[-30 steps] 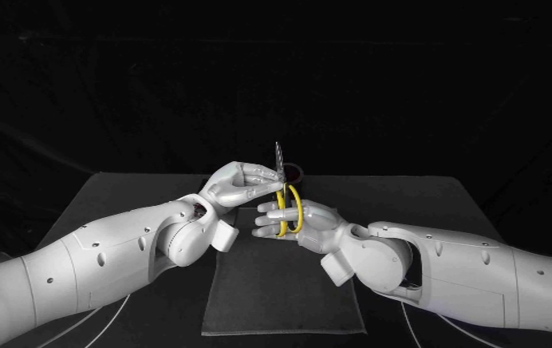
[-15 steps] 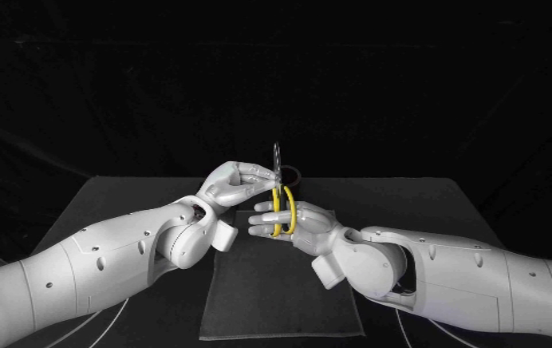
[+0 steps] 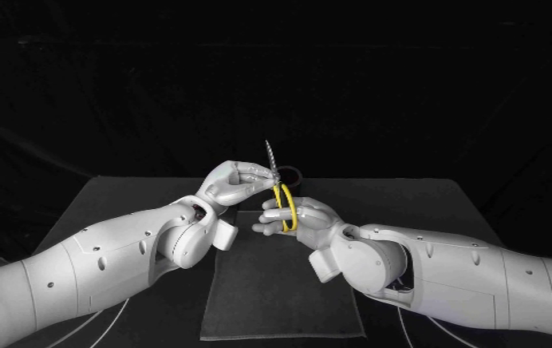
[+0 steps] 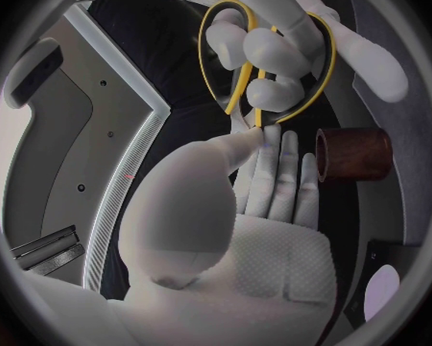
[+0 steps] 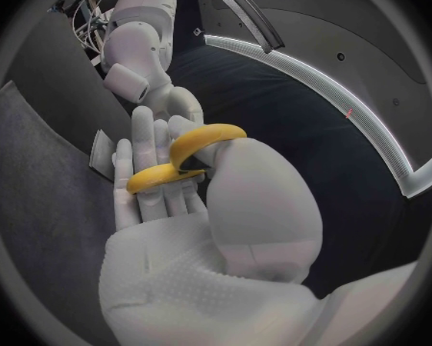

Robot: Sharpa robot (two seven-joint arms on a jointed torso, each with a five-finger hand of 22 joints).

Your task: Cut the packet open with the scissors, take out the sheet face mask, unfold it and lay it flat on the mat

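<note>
1. You will find the left hand (image 3: 238, 183) just left of the centre of the head view, raised above the table (image 3: 127, 196). Its fingertips are closed on the scissors (image 3: 283, 200) where the yellow handles meet the blades.
2. In the left wrist view, the thumb and the fingers (image 4: 274, 169) of that hand come together on the same spot at the base of the yellow loops (image 4: 241, 92). This hand is clamped on the scissors.
3. The right hand (image 3: 301, 219) sits just below and to the right of the left hand, near the centre of the frame. Its fingers are threaded through the yellow handle loops but still fairly straight, so it is not yet clamped on the scissors.
4. In the right wrist view, a yellow loop (image 5: 211, 134) arches over the thumb side and a second yellow band lies across the fingers.
5. The scissors stand nearly upright between the two hands. The handles are low and the blades point towards the top of the frame, tipped a little left. The blades read as one thin line, so you cannot tell how far apart they are.
6. The dark mat (image 3: 276, 300) lies flat on the table in the lower centre of the frame, under both hands and wrists.
7. A brown cylinder (image 4: 355, 154) stands on the table just behind the hands. It shows dark beside the scissors' pivot in the head view.
</note>
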